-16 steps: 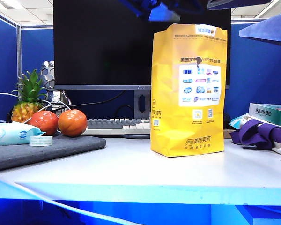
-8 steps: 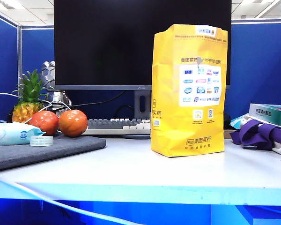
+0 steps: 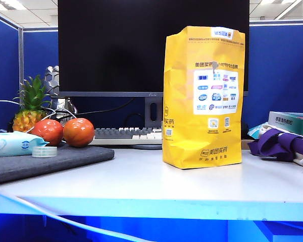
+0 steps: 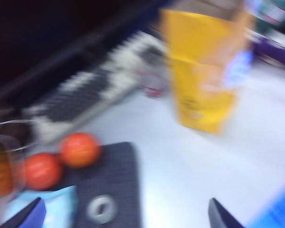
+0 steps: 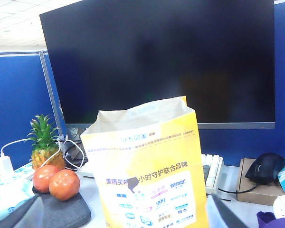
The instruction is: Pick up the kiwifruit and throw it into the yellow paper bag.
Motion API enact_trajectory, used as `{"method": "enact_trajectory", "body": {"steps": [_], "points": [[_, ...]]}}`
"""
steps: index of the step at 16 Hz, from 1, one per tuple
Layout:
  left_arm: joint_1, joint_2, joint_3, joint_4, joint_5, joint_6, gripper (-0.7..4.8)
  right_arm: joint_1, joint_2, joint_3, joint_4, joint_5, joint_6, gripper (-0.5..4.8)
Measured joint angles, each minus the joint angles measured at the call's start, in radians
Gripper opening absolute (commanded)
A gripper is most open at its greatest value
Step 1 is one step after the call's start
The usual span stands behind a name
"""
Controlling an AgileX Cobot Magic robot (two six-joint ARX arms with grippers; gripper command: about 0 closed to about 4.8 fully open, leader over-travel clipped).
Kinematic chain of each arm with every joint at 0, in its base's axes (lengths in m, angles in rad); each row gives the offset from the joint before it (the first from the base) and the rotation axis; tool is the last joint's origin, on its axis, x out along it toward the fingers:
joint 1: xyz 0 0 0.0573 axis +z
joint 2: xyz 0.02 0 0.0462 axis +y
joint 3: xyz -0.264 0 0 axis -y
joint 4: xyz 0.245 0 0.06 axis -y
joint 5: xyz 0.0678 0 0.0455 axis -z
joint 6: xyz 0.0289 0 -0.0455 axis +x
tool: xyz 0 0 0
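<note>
Plainly, we found neither arm in the exterior view. Our left claw [image 4: 123, 216] hung above the table [image 3: 141, 181], over the part toward its left edge; only the two dark finger tips showed in its blurred wrist view, standing wide apart with nothing between them. Our right claw [image 5: 128, 213] hung high in front of the yellow paper bag [image 3: 203, 96]; only the tips showed at the edges of its wrist view, set far apart with nothing between them.

That bag stood upright on the table, right of the middle and back from the front edge, its printed white panel facing the exterior camera and its mouth open at the top. We could not see the kiwifruit in any view; whether it lay inside the bag we could not tell.

Toward the table's left edge lay a grey pad [image 3: 45, 161], with a roll of clear tape [image 3: 44, 151] on it and two orange-red fruits [image 3: 65, 132] at its back edge, touching each other. A pineapple [image 3: 30, 108] stood behind them. A keyboard [image 3: 126, 135] lay along the back edge under a dark monitor [image 3: 116, 45], and a purple cloth [image 3: 283, 143] lay near the right edge.
</note>
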Motion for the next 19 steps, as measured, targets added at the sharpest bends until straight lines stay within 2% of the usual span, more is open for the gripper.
{"method": "enact_trajectory", "body": {"steps": [2,4,5,9,11,19], "points": [[0.000,-0.134,-0.147,0.130,-0.069,-0.032,4.79,0.000,0.000,0.000,-0.007,-0.007,0.000,4.79],[0.000,-0.271,-0.372,0.292,-0.110,-0.091,4.79,0.000,0.000,0.000,-0.049,-0.007,0.000,4.79],[0.000,-0.338,-0.539,0.416,-0.124,-0.126,4.79,0.000,0.000,-0.002,-0.078,-0.007,0.000,4.79],[0.000,-0.347,-0.818,0.689,-0.126,-0.182,4.79,0.000,0.002,-0.023,-0.152,-0.006,0.000,4.79],[0.000,-0.311,-0.863,0.704,-0.127,-0.188,4.79,0.000,0.003,-0.048,-0.174,-0.005,0.000,4.79],[0.000,-0.314,-0.859,0.700,-0.119,-0.191,4.79,0.000,-0.003,-0.047,-0.238,-0.003,0.000,4.79]]}}
